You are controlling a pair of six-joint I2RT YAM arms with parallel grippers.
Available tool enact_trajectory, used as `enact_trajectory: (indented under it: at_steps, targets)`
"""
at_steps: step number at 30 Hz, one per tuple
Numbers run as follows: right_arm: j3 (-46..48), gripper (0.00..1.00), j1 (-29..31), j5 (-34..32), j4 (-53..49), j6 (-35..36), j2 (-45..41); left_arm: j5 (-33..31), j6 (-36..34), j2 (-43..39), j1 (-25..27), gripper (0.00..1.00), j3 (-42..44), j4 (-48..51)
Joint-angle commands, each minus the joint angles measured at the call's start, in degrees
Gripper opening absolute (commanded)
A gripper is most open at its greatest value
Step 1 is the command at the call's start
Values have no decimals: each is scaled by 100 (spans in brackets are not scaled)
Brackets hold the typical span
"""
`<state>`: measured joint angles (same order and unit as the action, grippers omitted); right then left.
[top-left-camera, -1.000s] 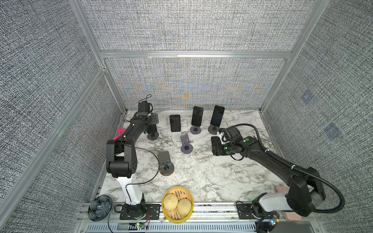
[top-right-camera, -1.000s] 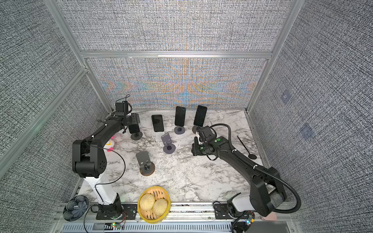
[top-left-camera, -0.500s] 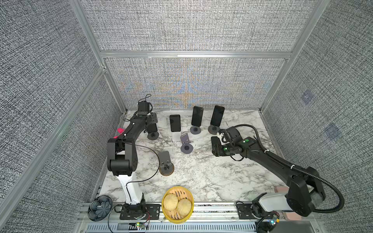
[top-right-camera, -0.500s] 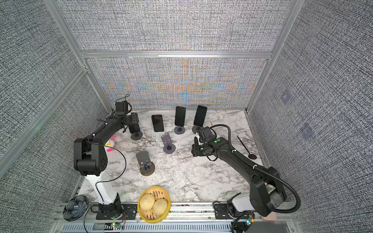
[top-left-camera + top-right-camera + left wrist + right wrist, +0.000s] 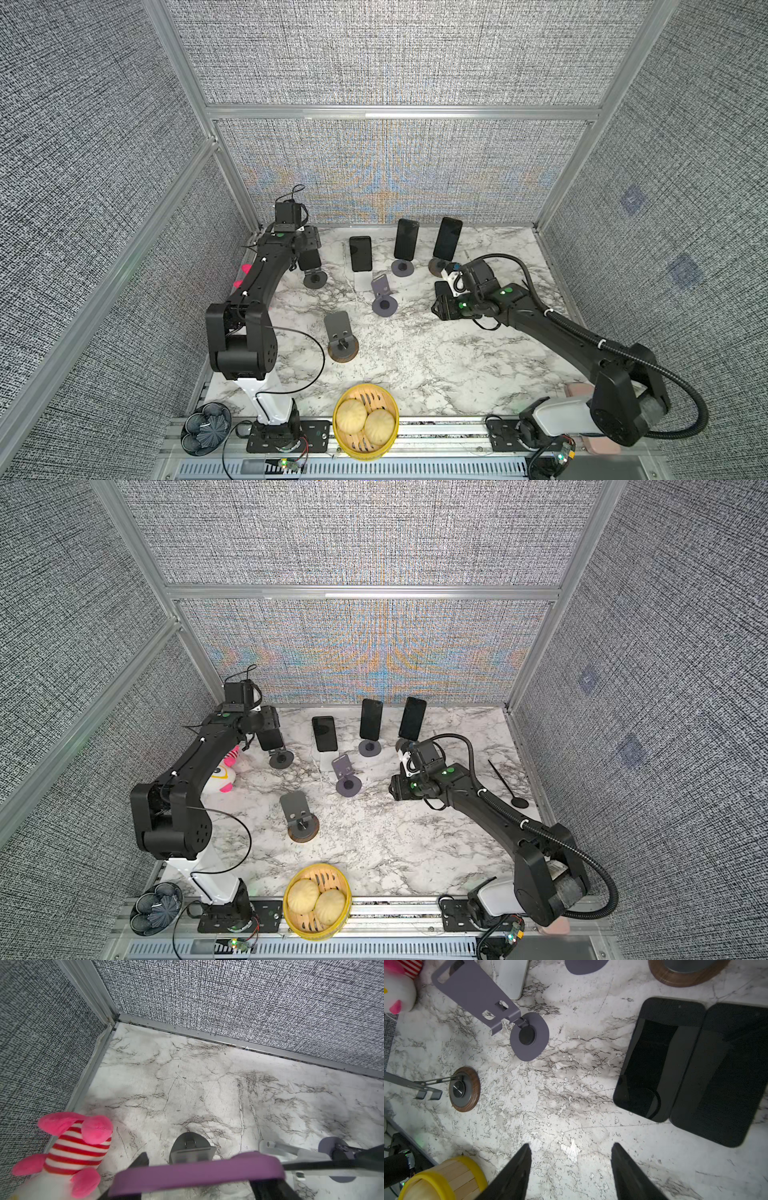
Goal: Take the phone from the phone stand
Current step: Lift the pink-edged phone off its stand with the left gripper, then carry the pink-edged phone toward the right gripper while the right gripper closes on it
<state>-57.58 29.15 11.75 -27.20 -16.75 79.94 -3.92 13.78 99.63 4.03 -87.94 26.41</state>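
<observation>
Left wrist view has the purple-cased phone edge-on and close. A black finger of the left end effector shows past one side of it, and the end effector is clamped on the phone's long edges. Directly behind the phone is the grey phone stand, with its plate and round foot in sight. Whether the phone sits in the cradle or is clear of it cannot be told.

In both top views the phone stands upright, leaning over that stand's foot on the marble bench. Just left of the stand lies a pink-and-white plush toy.

To the stand's right three more dark phones stand upright in a row: the nearest phone, the middle phone and the farthest phone.

Nearer the front than the stand are an empty purple stand and an empty wood-footed stand.

Well to the stand's right, the right end effector hangs over bare marble, jaws apart and holding nothing. Near it two flat phones lie side by side.

A bamboo steamer holding two buns sits at the front edge, well apart from the stand.
</observation>
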Motion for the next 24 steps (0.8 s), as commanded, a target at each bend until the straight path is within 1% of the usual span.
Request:
enact_trajectory:
  at_steps: [1,4,8,10,12,13,16,20,22,24]
  targets:
    - [19,63,0,462,477,250,-62,365,56,-310,6,53,-123,452]
    - [13,63,1,712,737,144,-145,1159,-34,-664,1,39,-80,819]
    - [17,61,42,1075,845,126,-217,1899,38,-1212,10,24,125,1111]
    - [17,60,111,1244,915,41,-312,2459,121,-1509,21,15,281,1125]
    - [-10,58,240,1255,917,-4,-434,3034,169,-1632,32,4,279,1320]
    - [-53,58,323,1232,910,-34,-504,3372,158,-1648,39,1,263,1454]
    - [-183,53,571,1058,934,-180,-659,4294,118,-1670,130,0,440,1595]
    - [-567,47,919,672,721,-447,-558,5292,314,-1710,331,0,1028,993]
    - [-859,45,1122,429,499,-445,-391,5561,417,-1671,459,0,1271,659]
    - [-1104,44,1336,221,398,-465,-226,5680,461,-1622,566,0,1403,544]
